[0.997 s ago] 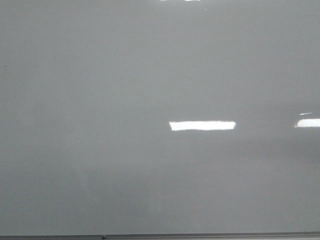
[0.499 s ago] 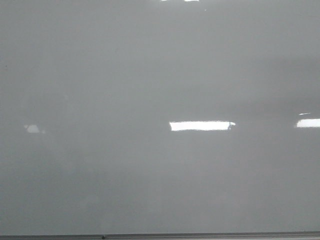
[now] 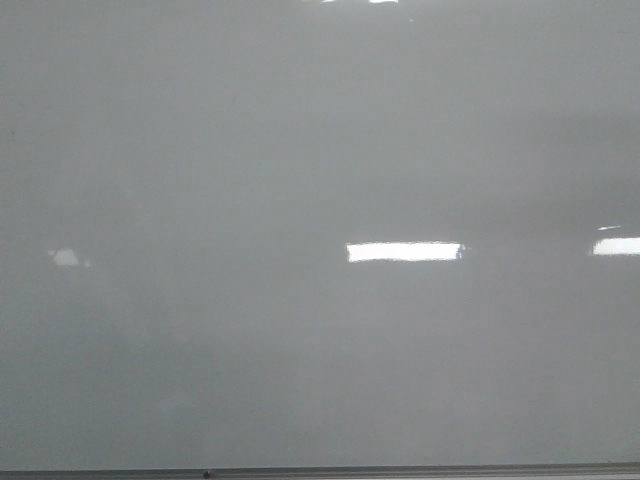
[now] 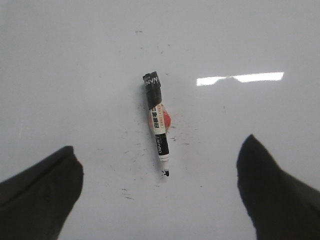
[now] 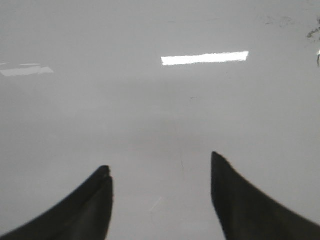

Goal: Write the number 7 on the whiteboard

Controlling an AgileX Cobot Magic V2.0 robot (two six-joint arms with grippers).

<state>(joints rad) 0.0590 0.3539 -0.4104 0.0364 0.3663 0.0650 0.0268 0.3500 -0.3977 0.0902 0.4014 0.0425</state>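
The whiteboard (image 3: 300, 150) fills the front view, glossy pale grey, with no number 7 on it. No gripper shows in that view. In the left wrist view a black-and-white marker (image 4: 157, 122) lies on the white surface (image 4: 75, 75), uncapped tip towards the camera, a red spot beside its middle. My left gripper (image 4: 160, 155) is open and empty, its two dark fingers (image 4: 42, 192) wide apart on either side of the marker's tip, above it. My right gripper (image 5: 160, 167) is open and empty over bare white surface (image 5: 150, 110).
The whiteboard's thin grey bottom frame edge (image 3: 400, 470) runs along the base of the front view. Bright glare patches (image 3: 405, 252) lie on the board. Small dark ink specks (image 4: 130, 192) dot the surface round the marker. Dark smudges (image 5: 312, 32) show in the right wrist view.
The central glare patch on the whiteboard has shrunk slightly. A small faint reflection has appeared at the left of the board. No mark has appeared.
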